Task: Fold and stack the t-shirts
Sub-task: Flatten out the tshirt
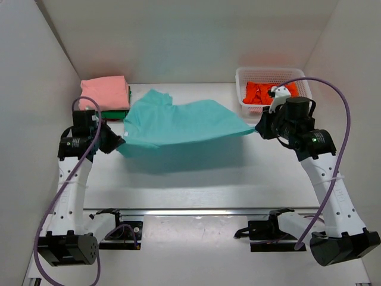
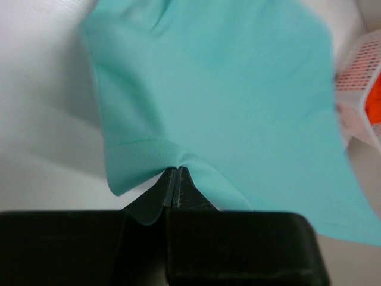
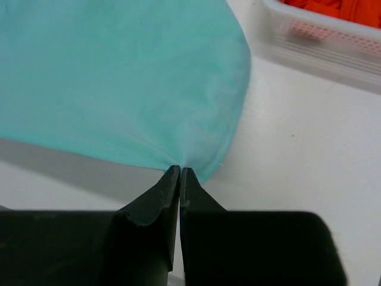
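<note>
left end effector (image 2: 177, 179) and right end effector (image 3: 180, 173) each clenched on an edge of the teal t-shirt (image 1: 178, 122), stretched between them above the surface (image 1: 196, 190), likely to spread it flat.

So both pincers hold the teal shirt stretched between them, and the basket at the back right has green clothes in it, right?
Not green: the basket holds orange cloth, as the top view shows. The rest is right: the left pincer and right pincer hold the teal shirt stretched between them.
</note>
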### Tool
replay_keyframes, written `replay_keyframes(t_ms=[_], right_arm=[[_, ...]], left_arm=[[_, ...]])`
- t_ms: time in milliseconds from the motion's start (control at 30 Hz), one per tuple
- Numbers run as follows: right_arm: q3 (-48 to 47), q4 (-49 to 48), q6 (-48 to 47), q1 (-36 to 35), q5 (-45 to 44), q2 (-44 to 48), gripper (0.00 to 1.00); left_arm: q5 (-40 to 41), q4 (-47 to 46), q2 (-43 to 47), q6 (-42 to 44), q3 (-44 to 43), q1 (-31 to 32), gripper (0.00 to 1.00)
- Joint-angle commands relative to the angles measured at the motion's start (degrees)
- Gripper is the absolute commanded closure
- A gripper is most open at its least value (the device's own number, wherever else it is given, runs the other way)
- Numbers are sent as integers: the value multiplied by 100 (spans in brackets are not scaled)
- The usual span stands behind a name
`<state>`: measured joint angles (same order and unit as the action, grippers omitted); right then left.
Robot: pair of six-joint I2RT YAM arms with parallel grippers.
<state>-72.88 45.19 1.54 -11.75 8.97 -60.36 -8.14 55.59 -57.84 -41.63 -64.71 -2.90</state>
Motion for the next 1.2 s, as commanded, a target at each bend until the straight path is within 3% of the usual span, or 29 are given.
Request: replay_keyframes(t_ms=[0, 133, 300, 333, 400, 567, 600, 667, 767, 933, 967, 1000, 1167], right_arm=[[-742, -159, -4, 199, 52, 157, 100], [-1351, -606, -31, 85, -71, -388, 100], [-1350, -1503, 293, 259, 350, -1878, 100], [-1726, -1496, 320, 287, 394, -2109, 100], [-2602, -1469, 199, 235, 360, -2960, 100], [-5196, -1460, 496, 454, 492, -3518, 100], [-5358, -1495, 392, 428, 465, -3457, 100], [-5316, -1609, 522, 524, 578, -3238, 100], [-4676, -1531, 681, 709, 825, -2807, 100], [-2376, -1390, 681, 727, 948, -1850, 100], [-1814, -1381, 663, 761, 1009, -1683, 100], [-886, -1268, 637, 683, 958, -1420, 100], [1090, -1574, 566, 586, 1115, -1110, 100]], left_arm=[[111, -366, -198, -92, -1337, 88, 100], [-37, -584, -1209, -39, -2589, -9, 100], [-976, -1435, -2493, -319, -2748, -9, 100], [-1170, -1594, -2947, -355, -2871, 26, 100], [-1260, -1570, -3598, -311, -3947, 122, 100], [-1919, -2395, -4489, -459, -6444, 9, 100], [-2041, -2369, -4516, -504, -6997, -122, 100], [-2287, -2483, -4360, -793, -7065, -316, 100], [-2376, -2991, -3299, -934, -5469, -440, 100], [-2183, -3721, -1415, -1251, -1658, -361, 100], [-2200, -3705, -1048, -1365, -1294, -317, 100], [-2087, -3801, -514, -1514, 259, -108, 100], [-1990, -3521, -149, -1270, 2169, 17, 100]])
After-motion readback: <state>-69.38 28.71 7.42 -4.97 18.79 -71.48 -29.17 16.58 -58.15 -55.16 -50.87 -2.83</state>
